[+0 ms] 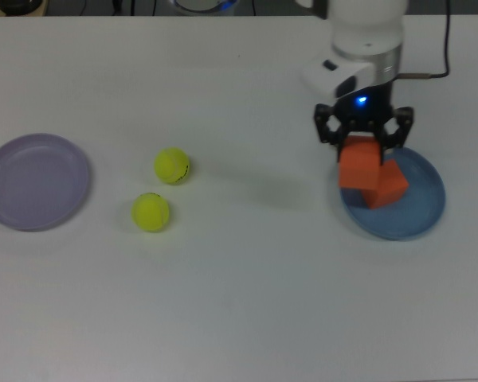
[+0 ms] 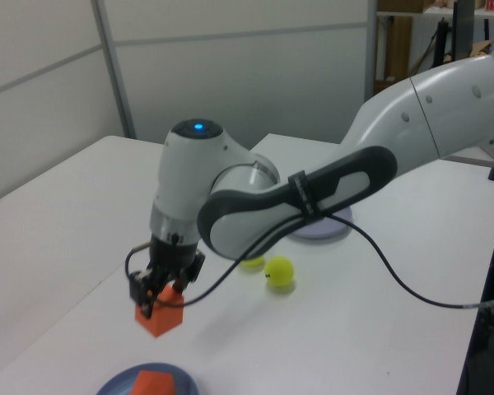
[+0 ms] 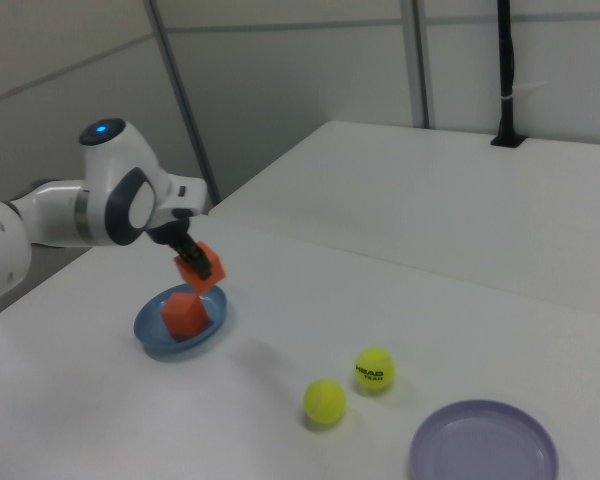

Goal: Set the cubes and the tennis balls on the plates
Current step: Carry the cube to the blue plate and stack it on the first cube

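Note:
My gripper (image 1: pixel 362 150) (image 2: pixel 159 299) (image 3: pixel 193 262) is shut on an orange cube (image 1: pixel 358 164) (image 2: pixel 158 316) (image 3: pixel 202 267) and holds it in the air over the upper-left rim of the blue plate (image 1: pixel 418 215) (image 2: pixel 119 385) (image 3: pixel 148 329) in the top view. A second orange cube (image 1: pixel 388 188) (image 2: pixel 154 385) (image 3: pixel 183 313) lies on that plate, partly hidden under the held one in the top view. Two yellow-green tennis balls (image 1: pixel 172 165) (image 1: pixel 150 212) (image 3: pixel 375 369) (image 3: pixel 324 400) rest on the table. The lavender plate (image 1: pixel 33 181) (image 2: pixel 321 229) (image 3: pixel 485 447) sits bare at the top view's left.
The white arm (image 2: pixel 329 177) reaches over the table. A black cable (image 2: pixel 403 280) loops from it above the table. A black post (image 3: pixel 506 70) stands at the far edge in the right view.

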